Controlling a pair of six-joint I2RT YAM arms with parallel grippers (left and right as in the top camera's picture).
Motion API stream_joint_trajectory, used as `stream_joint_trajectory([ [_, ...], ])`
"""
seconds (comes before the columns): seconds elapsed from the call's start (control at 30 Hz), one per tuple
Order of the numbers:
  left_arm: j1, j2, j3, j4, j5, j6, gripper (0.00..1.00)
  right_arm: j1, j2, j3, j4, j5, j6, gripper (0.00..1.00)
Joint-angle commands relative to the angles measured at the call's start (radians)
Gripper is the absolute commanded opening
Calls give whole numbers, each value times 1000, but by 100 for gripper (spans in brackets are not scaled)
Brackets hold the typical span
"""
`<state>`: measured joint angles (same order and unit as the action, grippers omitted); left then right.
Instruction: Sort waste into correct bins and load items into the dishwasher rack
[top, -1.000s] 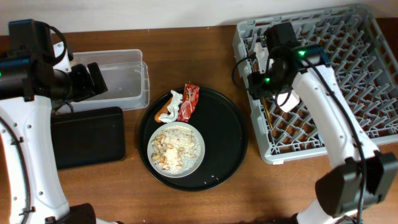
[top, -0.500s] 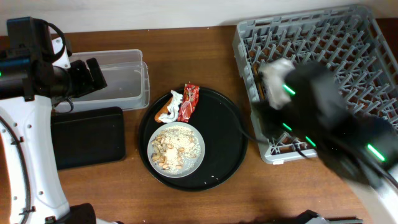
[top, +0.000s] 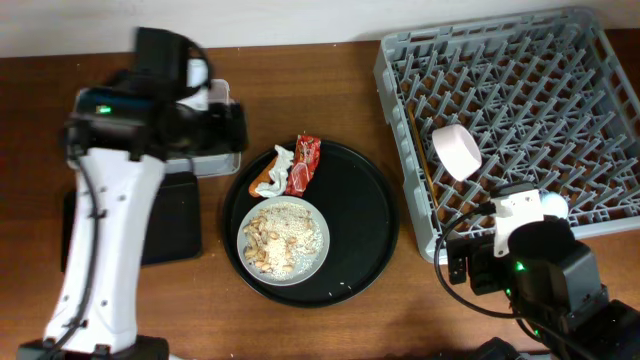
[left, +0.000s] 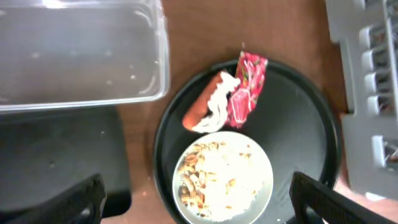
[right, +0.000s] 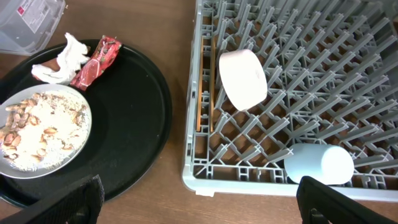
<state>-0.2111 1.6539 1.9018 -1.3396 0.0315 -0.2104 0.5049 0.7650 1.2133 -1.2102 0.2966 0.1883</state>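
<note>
Waste sorting looks to be the step in hand.
Overhead: red snack wrapper (top: 306, 163) and crumpled white tissue (top: 282, 165) lie on the large round black tray (top: 370, 230), beside the scrap-laden pale round plate (top: 284, 240). Left wrist: left hand (left: 199, 205) released, empty, above them; next it likely must descend on the tissue, with the clear rectangular plastic tub (left: 81, 56) near. Right wrist: right hand (right: 202, 208) released, empty; small white bowl (right: 244, 78) and light-blue cup (right: 320, 163) sit in the grey pegged rack (right: 348, 37).

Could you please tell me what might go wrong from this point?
The plate is covered with scraps; tipping it on lifting could spill them over the round tray. The tissue lies across the carrot, beside the wrapper, so one grab may mix waste types.
</note>
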Motion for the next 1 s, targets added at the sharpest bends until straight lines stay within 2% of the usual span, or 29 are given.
stream_joint_trajectory([
  [0.0,-83,19,-140,113,-55,-6,89,5,12,-4,3,0,15,98],
  [0.03,-103,30,-206,191,-55,-6,89,5,16,-4,3,0,15,98],
  [0.07,-113,43,-261,266,-72,-6,80,5,17,-4,3,0,15,99],
  [0.1,-116,52,-291,311,-82,-6,77,5,17,-4,3,0,15,98],
  [0.2,-116,150,-413,495,-80,-6,76,5,17,-4,3,0,15,98],
  [0.3,-116,284,-437,584,-50,-2,76,5,17,-4,3,0,15,98],
  [0.33,-116,329,-437,623,-6,34,76,5,17,-4,3,0,15,98],
  [0.43,-116,404,-437,672,-2,47,71,5,17,-4,3,0,15,98],
  [0.5,-116,410,-437,698,-1,47,47,5,17,-4,3,0,15,98],
  [0.53,-116,399,-423,701,-1,47,22,5,17,-4,3,0,15,98],
  [0.57,-116,391,-411,694,0,47,19,5,17,-4,3,0,15,98],
  [0.63,-116,356,-383,652,0,46,0,5,17,-4,3,0,15,98],
  [0.77,-115,243,-377,604,-7,47,0,5,17,-4,3,0,15,98],
  [0.87,-67,116,-358,572,-146,38,0,5,17,-4,3,0,15,98],
  [0.97,45,32,-354,640,-267,16,0,5,17,-4,3,0,15,98],
])
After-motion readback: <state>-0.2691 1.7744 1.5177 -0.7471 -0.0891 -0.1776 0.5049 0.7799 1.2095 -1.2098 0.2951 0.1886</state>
